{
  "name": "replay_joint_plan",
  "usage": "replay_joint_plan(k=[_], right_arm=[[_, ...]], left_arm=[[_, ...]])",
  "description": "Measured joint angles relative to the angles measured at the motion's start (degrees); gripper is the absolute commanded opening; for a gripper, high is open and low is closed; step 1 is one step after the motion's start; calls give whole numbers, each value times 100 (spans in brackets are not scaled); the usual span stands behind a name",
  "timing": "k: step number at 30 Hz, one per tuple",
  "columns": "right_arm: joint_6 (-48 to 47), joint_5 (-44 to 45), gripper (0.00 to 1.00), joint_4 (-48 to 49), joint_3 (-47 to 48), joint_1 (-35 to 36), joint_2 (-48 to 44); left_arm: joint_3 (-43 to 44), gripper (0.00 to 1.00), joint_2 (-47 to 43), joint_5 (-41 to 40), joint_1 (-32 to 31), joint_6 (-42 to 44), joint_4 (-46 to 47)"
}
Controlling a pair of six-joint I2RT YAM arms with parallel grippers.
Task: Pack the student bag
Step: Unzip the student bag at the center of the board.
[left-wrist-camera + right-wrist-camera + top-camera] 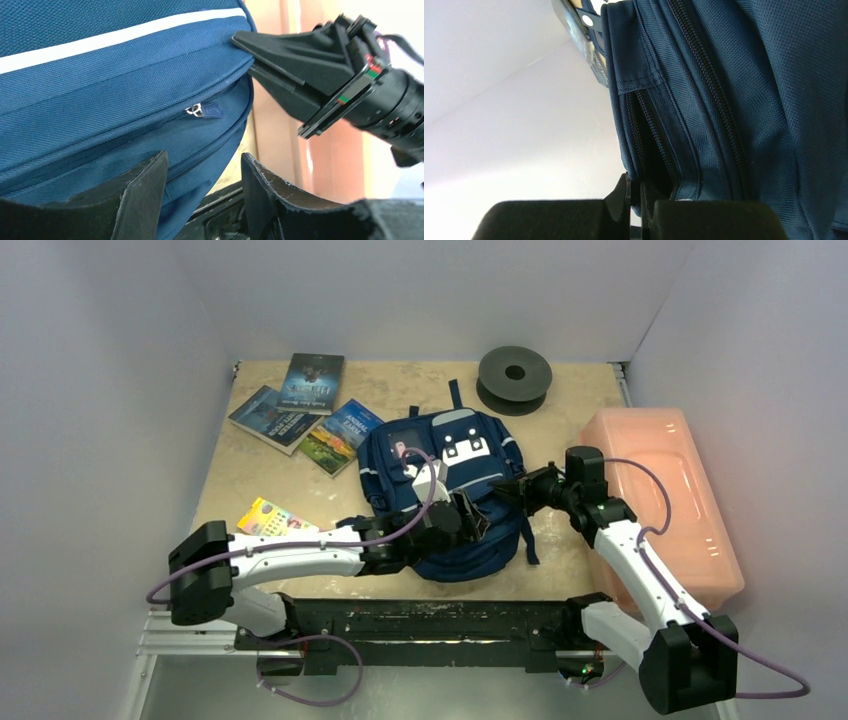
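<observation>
navy backpack (pixel 385 470) lies flat in the centre of the desk (pixel 560 430), front pockets up; left gripper (pixel 204 155) released, fingers apart with nothing between them, hovering at the lower right edge of the backpack; a small zip pull (pixel 200 109) sits on the side seam just above those fingers; right gripper (pixel 635 197) clenched, tips against the right side of the backpack where a zip gapes open, and it looks pinched on the fabric edge there; three books (pixel 300 410) fanned at upper left of the frame, the nearest one touching the backpack's corner; colourful card (pixel 268 517) at left, near the left arm; dark spool (pixel 514 378) at top centre; pink plastic box (pixel 680 470) along the right edge, behind the right arm
</observation>
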Motion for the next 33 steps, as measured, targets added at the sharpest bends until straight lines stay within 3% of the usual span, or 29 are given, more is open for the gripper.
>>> replay_joint_plan(k=[9, 17, 23, 26, 31, 33], right_arm=[[153, 203, 0, -221, 195, 0, 13], [175, 269, 0, -267, 201, 0, 13], [170, 310, 0, -304, 260, 0, 13], [157, 374, 0, -380, 260, 0, 17], [98, 466, 0, -503, 306, 11, 17], [59, 505, 0, -527, 313, 11, 17]], left_arm=[[693, 48, 656, -1043, -173, -1244, -81], [1266, 31, 1062, -1519, -173, -2146, -944], [1694, 28, 1401, -1735, -170, -2839, -1554], [1812, 21, 1510, -1757, -170, -3012, -1718], [1884, 1, 1602, -1768, -166, -3180, -1943], [1897, 0, 1615, -1770, -166, -3169, -1976]])
